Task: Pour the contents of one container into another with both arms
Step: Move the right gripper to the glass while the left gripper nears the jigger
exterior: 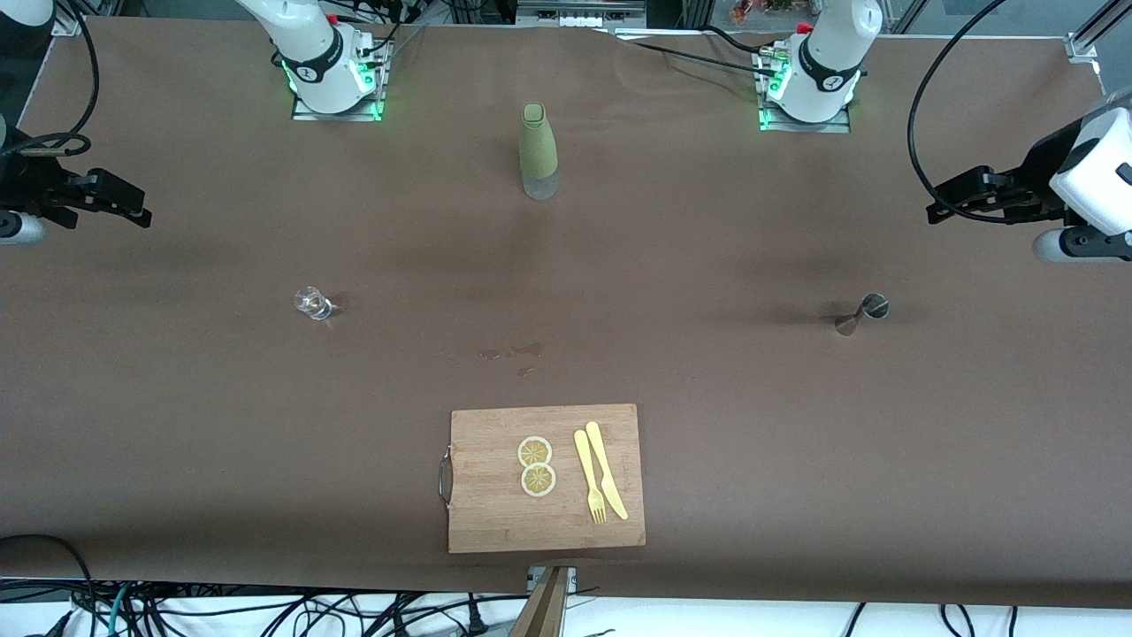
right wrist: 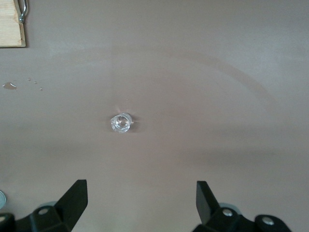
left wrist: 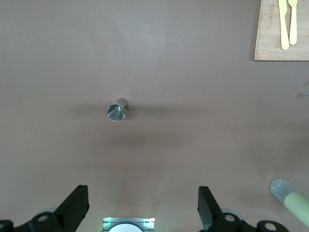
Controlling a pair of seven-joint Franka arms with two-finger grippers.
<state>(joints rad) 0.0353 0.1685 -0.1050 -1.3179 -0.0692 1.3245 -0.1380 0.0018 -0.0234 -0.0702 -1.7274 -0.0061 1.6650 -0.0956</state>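
The tiny clear glass cup (exterior: 312,303) (right wrist: 121,123) stands upright on the brown table toward the right arm's end. The steel hourglass measuring cup (exterior: 862,314) (left wrist: 117,110) stands upright toward the left arm's end. My right gripper (exterior: 124,199) (right wrist: 142,200) hangs open and empty over bare table at its end, well apart from the glass cup. My left gripper (exterior: 959,199) (left wrist: 143,203) hangs open and empty over bare table at its end, well apart from the measuring cup.
A tall olive-green bottle (exterior: 539,152) (left wrist: 289,195) stands mid-table between the arm bases. A wooden cutting board (exterior: 495,513) (left wrist: 270,43) with lemon slices (exterior: 536,465), a yellow fork and knife lies nearest the front camera. Small wet spots (exterior: 513,352) (right wrist: 8,86) mark the table's middle.
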